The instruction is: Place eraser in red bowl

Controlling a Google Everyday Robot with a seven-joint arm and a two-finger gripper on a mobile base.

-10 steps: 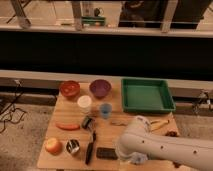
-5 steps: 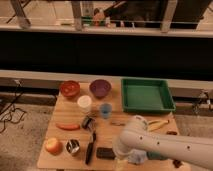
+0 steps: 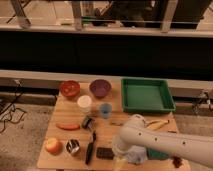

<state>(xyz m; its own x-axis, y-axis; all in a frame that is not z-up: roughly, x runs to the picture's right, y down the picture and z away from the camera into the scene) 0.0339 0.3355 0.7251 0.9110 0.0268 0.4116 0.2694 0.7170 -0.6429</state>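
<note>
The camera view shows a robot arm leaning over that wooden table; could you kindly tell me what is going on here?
The robot's arm reaches in from the right over the table. Its end effector is low near the front edge, open, just right of the dark eraser. The eraser lies flat on the table, not gripped. The red bowl it is meant for sits at the far left, beside the purple bowl.
</note>
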